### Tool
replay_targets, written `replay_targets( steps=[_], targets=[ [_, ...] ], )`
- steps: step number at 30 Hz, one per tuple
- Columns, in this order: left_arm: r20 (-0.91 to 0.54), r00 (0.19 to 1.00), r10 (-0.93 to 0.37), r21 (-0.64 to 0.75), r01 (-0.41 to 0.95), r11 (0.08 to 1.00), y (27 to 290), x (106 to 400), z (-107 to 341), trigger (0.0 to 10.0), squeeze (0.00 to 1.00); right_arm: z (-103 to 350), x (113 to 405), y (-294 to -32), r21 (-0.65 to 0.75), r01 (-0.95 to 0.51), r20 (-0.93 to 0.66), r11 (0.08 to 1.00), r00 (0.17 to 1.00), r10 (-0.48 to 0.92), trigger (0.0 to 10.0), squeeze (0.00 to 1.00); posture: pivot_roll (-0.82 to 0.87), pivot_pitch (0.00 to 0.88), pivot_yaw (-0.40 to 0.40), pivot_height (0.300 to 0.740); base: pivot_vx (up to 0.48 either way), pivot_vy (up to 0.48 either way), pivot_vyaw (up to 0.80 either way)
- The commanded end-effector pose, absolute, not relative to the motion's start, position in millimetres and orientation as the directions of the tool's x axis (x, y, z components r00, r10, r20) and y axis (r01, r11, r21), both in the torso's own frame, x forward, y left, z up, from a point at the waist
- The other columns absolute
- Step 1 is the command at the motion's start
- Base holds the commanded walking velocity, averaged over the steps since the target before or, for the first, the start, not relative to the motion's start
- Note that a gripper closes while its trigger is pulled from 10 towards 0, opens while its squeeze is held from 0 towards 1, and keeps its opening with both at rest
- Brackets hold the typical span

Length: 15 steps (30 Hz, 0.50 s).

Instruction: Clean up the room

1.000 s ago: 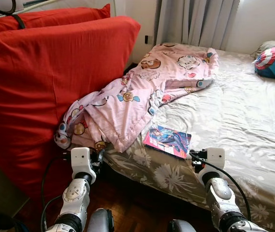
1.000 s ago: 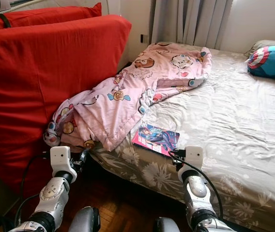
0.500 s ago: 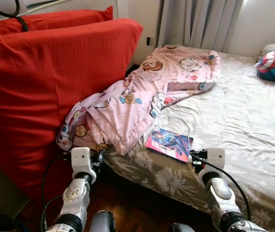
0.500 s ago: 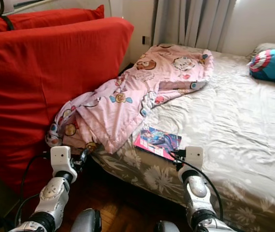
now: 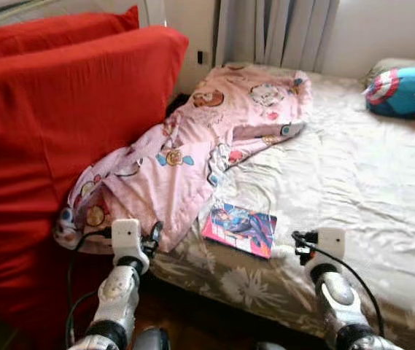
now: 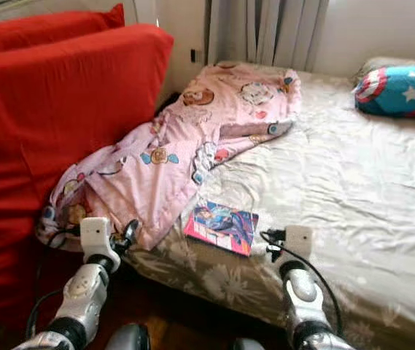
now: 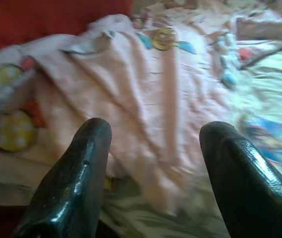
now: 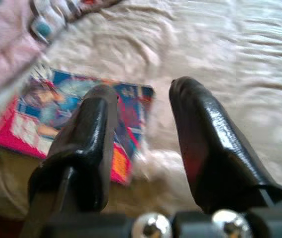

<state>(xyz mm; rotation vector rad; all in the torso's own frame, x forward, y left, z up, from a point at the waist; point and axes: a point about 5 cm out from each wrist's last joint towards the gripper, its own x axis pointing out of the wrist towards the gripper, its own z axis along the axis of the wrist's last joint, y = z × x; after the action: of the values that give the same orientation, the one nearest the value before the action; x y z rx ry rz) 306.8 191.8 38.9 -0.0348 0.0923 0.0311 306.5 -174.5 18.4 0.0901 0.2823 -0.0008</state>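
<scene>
From the head cameras, a pink cartoon-print blanket is lying crumpled over the bed and trailing down beside a big red cushion, with a comic book resting flat near the bed's front edge and a star-shield pillow sitting at the far corner. In the left wrist view, the left gripper is hovering with fingers spread apart over the blanket's pink folds. In the right wrist view, the right gripper is poised with fingers parted and empty just above the comic book's near corner
</scene>
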Motion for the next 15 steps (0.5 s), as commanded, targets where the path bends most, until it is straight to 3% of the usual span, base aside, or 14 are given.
replay_targets(
  steps=[1, 6, 15],
  targets=[
    [-0.102, 0.995, 0.009, -0.054, -0.015, 0.998, 182.5, 307.3, 37.1, 10.0, 0.0, 15.3, 303.1, -187.6, 0.07, 0.041, -0.305, 0.997, 0.952, -0.018, 10.0, 0.0, -0.06, 0.0, -0.021, 0.612, 0.311, 0.0, 0.0],
    [-0.102, 0.995, 0.007, -0.057, -0.013, 0.998, 181.6, 306.8, 36.5, 10.0, 0.0, 16.1, 304.6, -188.1, 0.066, 0.025, -0.315, 0.998, 0.949, -0.003, 10.0, 0.0, -0.07, 0.0, -0.021, 0.612, 0.286, 0.0, 0.0],
    [-0.091, 0.996, 0.006, -0.059, -0.012, 0.998, 180.4, 305.4, 37.0, 10.0, 0.0, 16.4, 310.1, -184.9, 0.145, 0.012, -0.372, 0.989, 0.927, 0.043, 10.0, 0.0, -0.04, 0.062, -0.022, 0.612, 0.0, 0.0, 0.0]
  ],
)
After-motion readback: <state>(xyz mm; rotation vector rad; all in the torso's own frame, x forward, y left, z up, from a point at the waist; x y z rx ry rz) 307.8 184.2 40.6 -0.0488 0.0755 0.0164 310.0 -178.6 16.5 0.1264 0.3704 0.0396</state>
